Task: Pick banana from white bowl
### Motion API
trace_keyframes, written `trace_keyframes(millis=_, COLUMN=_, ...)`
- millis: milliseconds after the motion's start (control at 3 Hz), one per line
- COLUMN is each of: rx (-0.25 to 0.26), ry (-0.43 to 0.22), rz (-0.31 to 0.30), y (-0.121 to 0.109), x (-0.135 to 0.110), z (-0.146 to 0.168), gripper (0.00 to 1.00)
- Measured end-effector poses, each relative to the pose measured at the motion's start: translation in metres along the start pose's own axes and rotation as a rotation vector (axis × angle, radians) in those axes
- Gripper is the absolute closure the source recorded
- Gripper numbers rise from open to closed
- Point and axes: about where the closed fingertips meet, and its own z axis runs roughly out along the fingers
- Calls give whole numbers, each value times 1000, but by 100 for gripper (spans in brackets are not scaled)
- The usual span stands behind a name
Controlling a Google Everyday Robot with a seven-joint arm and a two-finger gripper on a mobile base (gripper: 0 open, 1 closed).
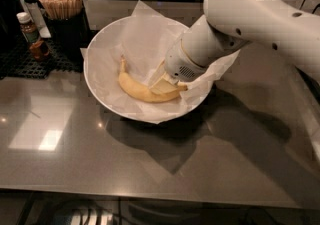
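Observation:
The banana [137, 90] is yellow and curved. It lies in the white bowl [97, 76] on crinkled white paper, with its brownish stem pointing up and left. My gripper [163, 85] reaches down into the bowl from the right on a thick white arm [250, 14]. It sits at the banana's right end, touching or overlapping it. The banana's right tip pokes out past the gripper. The banana rests low in the bowl.
The bowl stands on a glossy grey counter [150, 169]. At the back left are a black holder of wooden sticks [62, 6], a small sauce bottle [27, 29] and a black mat. The counter's front edge runs along the bottom.

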Motion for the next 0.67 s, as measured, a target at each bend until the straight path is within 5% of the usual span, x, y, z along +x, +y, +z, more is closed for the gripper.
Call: trace_keyframes(millis=667, rx=0, ry=0, rz=0, y=0, x=0, z=0, gripper=42)
